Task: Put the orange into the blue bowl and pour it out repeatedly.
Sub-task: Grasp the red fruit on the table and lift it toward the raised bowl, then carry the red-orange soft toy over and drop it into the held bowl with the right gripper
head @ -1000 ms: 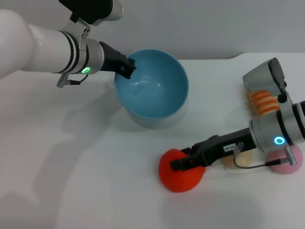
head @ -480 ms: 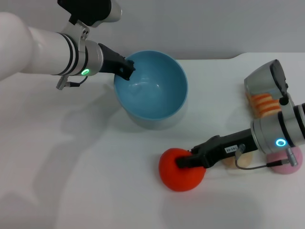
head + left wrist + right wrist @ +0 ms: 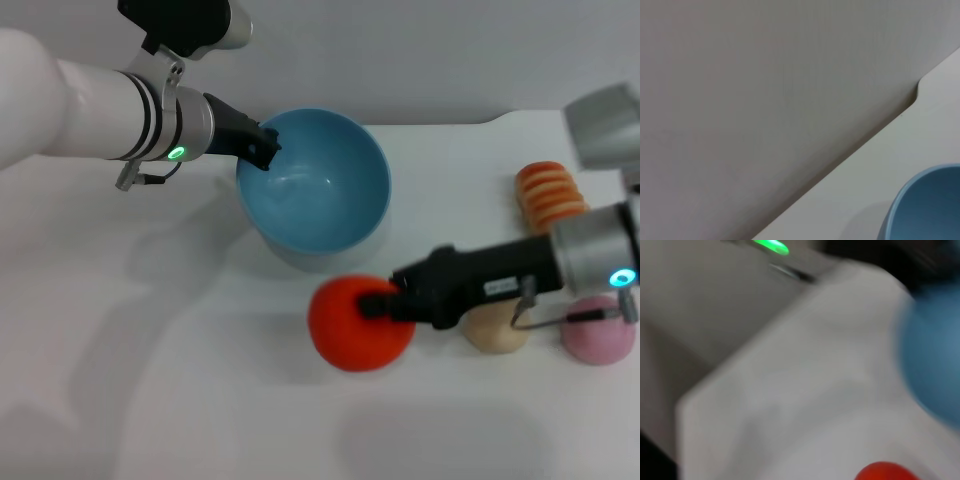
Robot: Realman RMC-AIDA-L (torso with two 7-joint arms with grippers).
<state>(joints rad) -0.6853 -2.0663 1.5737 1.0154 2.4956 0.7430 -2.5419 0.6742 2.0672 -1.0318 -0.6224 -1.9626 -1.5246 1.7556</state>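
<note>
The right gripper point(image 3: 385, 303) is clamped on the orange point(image 3: 352, 322), near the middle of the desk point(image 3: 150, 400), just in front of the blue bowl point(image 3: 315, 190). The left gripper point(image 3: 262, 145) pinches the bowl's rim toward the desk's back edge. Lift the orange high over the rim first, then let go inside. The desk's front is open.
</note>
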